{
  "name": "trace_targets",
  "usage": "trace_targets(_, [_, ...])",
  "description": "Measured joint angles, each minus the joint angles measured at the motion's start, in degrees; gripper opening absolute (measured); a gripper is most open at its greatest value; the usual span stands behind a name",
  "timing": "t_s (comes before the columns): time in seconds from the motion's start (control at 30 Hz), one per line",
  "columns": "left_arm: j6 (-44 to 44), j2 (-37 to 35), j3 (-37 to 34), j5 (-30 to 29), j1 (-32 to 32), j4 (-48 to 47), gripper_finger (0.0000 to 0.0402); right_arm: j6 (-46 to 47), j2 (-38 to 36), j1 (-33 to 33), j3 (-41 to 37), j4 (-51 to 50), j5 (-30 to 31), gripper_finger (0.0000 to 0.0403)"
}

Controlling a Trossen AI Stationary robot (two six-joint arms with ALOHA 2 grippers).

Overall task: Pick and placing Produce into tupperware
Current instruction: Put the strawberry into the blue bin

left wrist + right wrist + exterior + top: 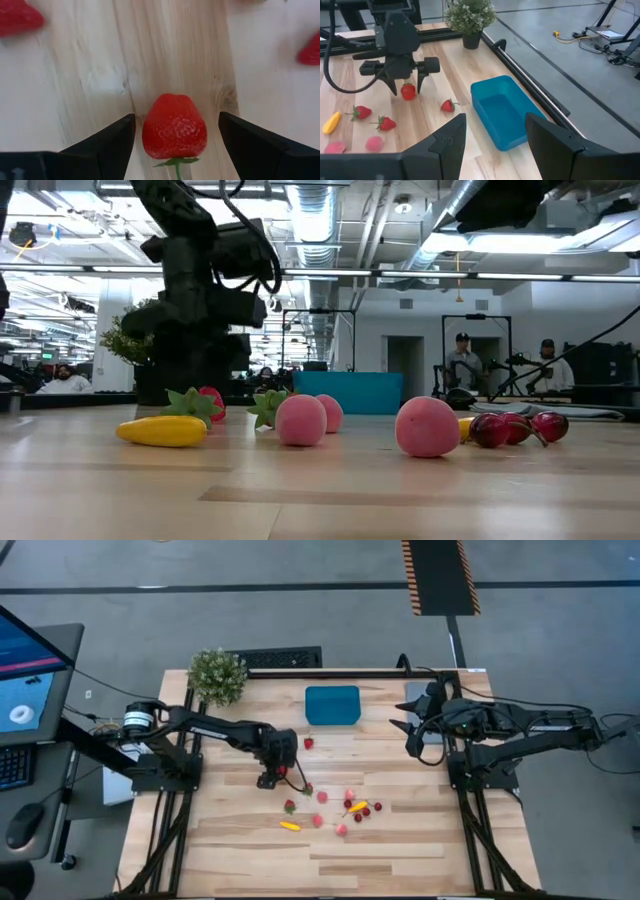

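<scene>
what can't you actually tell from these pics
- High view: the left gripper hides the strawberry it straddles, so contact with the fingers can't be judged there.
- Low view: the tupperware is partly blocked by pink pieces; its inside is unseen.
- Right wrist view: the right gripper has its fingers covering the container's near end.

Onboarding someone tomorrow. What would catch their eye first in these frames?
The left gripper is down at mid-table, fingers open on either side of a red strawberry. Next is the teal tupperware at the table's far edge, empty, with one strawberry lying short of it. The remaining produce, pink, yellow and cherry pieces, is scattered nearer the front, while the right gripper waits open beside the tupperware.
</scene>
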Motion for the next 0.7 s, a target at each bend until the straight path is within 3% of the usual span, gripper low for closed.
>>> trace_targets(0.37, [-0.1,0.8,0.0,-0.3,0.0,1.6,0.0274,-0.1,0.0,0.0,0.0,0.0,0.0,0.0225])
trace_targets(0.7, [-0.4,0.7,0.0,0.0,0.0,1.1,0.0183,-0.1,0.0,0.0,0.0,0.0,0.0,0.0225])
